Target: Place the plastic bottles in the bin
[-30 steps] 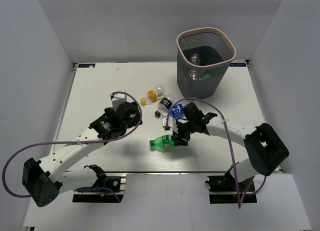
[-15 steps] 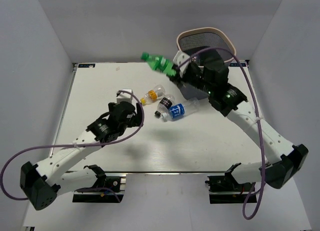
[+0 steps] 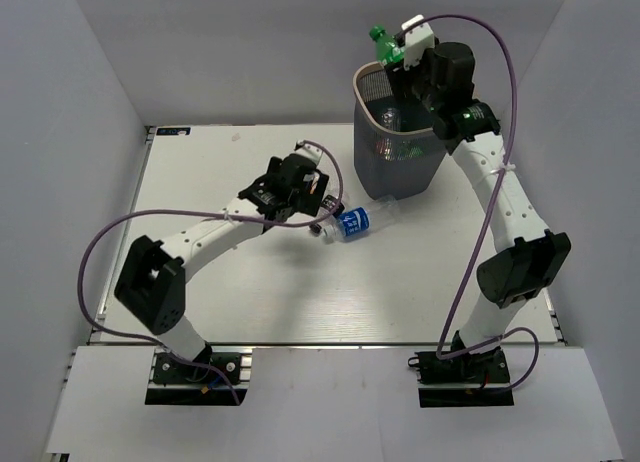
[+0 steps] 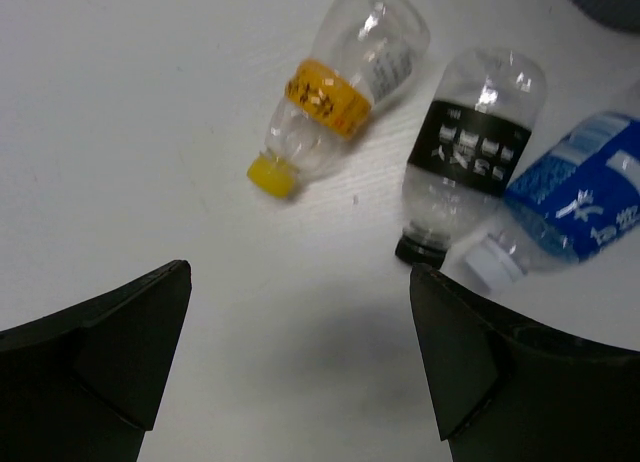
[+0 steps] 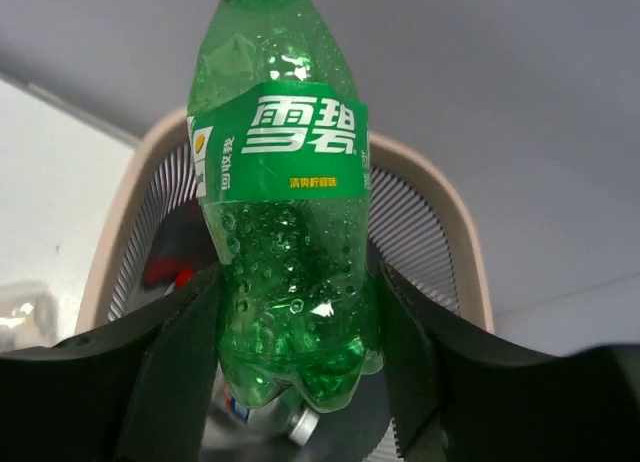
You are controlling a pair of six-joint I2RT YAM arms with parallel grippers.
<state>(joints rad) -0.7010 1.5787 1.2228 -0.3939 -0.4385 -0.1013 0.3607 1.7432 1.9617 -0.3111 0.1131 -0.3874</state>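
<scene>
The left tool (image 4: 300, 322) hangs wide open over the desk (image 4: 120, 102), near three bottles lying on it: a yellow-capped bottle (image 4: 335, 97), a black-labelled bottle (image 4: 470, 152) and a blue-labelled bottle (image 4: 580, 197). Further right, the right tool (image 5: 290, 337) grips a green bottle (image 5: 285, 212) above the bin (image 3: 395, 177), where more bottles seem to lie.

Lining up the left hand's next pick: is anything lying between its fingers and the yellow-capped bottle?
Nothing. The left wrist view shows only bare white table between the open left hand and the yellow-capped bottle.
</scene>
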